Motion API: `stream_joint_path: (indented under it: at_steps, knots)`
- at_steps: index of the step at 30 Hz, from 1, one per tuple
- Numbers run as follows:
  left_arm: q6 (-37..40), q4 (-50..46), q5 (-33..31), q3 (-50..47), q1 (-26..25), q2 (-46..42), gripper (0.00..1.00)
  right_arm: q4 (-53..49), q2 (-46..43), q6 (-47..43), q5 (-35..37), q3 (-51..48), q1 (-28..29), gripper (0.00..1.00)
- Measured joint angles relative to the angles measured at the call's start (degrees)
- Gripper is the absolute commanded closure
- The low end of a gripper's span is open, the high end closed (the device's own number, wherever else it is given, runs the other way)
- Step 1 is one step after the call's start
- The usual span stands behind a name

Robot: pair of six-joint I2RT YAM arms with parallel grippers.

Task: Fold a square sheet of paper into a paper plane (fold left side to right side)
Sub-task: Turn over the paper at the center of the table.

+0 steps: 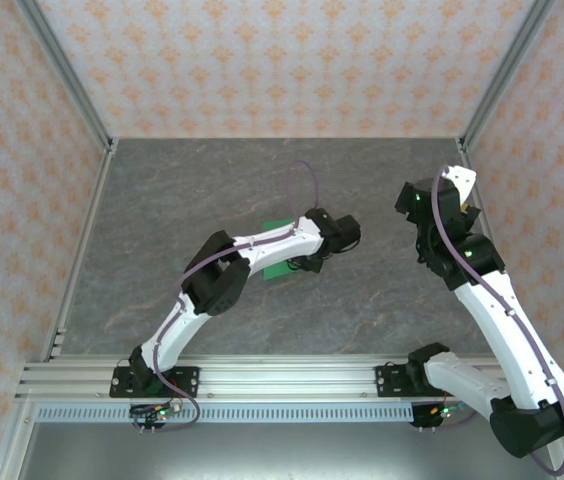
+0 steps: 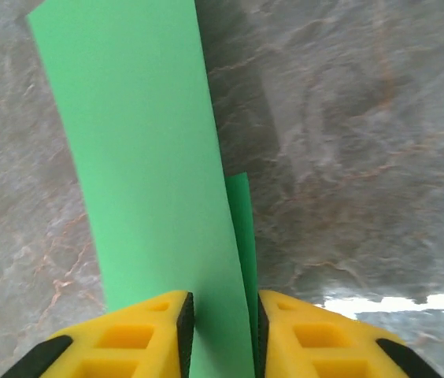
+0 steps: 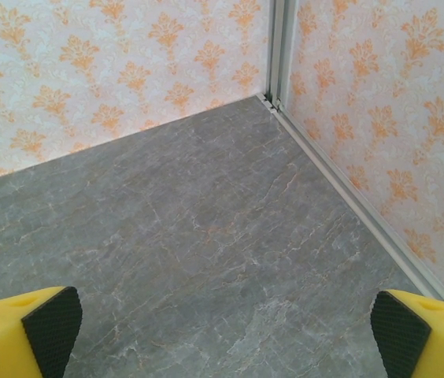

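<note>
Square sheet of paper (image 2: 143, 157): bright green, folded lengthwise; straddled by narrowly parted left gripper (image 2: 223, 335); right gripper (image 3: 226, 332) spread wide; grey marbled table (image 3: 206, 205); patterned walls (image 3: 88, 63).

The thin plain paper sheet (image 2: 143, 157) is bright green, unmarked. The stone-look table top (image 3: 206, 236) is grey with faint orange veins. The wallpapered walls (image 3: 88, 63) are cream with orange floral motifs. The left gripper (image 2: 223, 339) and right gripper (image 3: 222, 331) have yellow fingers (image 2: 127, 346) with black pads (image 3: 53, 323)

Smooth matt green paper sheet (image 2: 147, 173); yellow plastic fingers (image 2: 127, 346) w/ black pads (image 2: 185, 323); marbled semi-gloss table (image 2: 364, 157)
</note>
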Motion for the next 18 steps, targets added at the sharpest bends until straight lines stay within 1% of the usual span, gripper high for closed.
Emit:
stream_joint_path:
  at_steps: [3,5,7,9,12,14,16,18]
  knots:
    - [1.1,2.9,3.9,-0.3,0.4,-0.2,0.47,-0.3,0.0,-0.6,-0.6,0.0,0.0,0.0]
    - [1.8,6.8,7.1,-3.5,1.2,-2.2,0.4,-0.3,0.0,-0.9,-2.2,0.0,0.0,0.0]
    - [2.5,10.3,10.3,-8.4,2.3,-5.9,0.34,-0.3,0.2,-1.0,-4.7,0.0,0.0,0.0]
    - [2.7,14.7,13.9,-15.1,4.4,-12.5,0.28,-0.1,1.0,-1.2,-8.3,0.0,0.0,0.04]
    - [2.6,21.5,18.3,-24.0,9.0,-24.0,0.23,0.8,3.8,-1.1,-15.3,0.0,-0.1,0.06]
    - [2.5,26.0,20.7,-28.9,12.7,-31.0,0.22,2.2,6.6,-0.8,-20.9,0.0,-0.1,0.06]
    - [2.1,30.8,23.4,-33.5,16.6,-36.2,0.22,3.9,9.8,-0.5,-26.8,0.0,0.0,0.07]
    - [1.1,35.4,27.0,-37.9,20.3,-38.8,0.23,5.7,13.2,-0.1,-32.2,0.0,0.5,0.07]
